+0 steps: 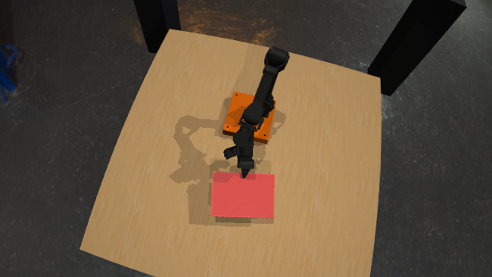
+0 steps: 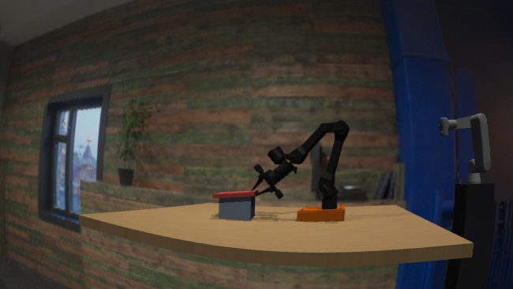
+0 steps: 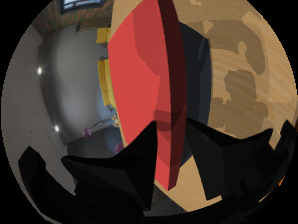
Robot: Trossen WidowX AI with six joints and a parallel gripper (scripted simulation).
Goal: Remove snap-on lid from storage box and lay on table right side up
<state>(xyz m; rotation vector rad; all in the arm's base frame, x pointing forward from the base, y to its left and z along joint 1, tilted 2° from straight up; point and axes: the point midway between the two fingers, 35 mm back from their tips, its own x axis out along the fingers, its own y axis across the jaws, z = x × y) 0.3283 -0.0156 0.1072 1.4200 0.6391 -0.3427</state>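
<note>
The red lid (image 1: 243, 198) (image 2: 233, 194) (image 3: 140, 75) lies over the top of the grey storage box (image 2: 237, 208) (image 3: 197, 65), right side up. It looks close to level, and no clear gap shows between lid and box. The box stands on the table (image 1: 322, 170) (image 2: 355, 238). My gripper (image 1: 244, 176) (image 2: 255, 192) (image 3: 170, 123) reaches in at a slant from the arm's side and is shut on the lid's near edge. One finger is on the lid's top and the other is below its rim. Whether the lid is still snapped on cannot be told.
The orange base plate (image 1: 235, 104) (image 2: 320, 215) under the arm stands behind the gripper, on the same table. A potted plant (image 2: 126, 177) and a grey robot arm (image 2: 480, 142) are in the background, off the table.
</note>
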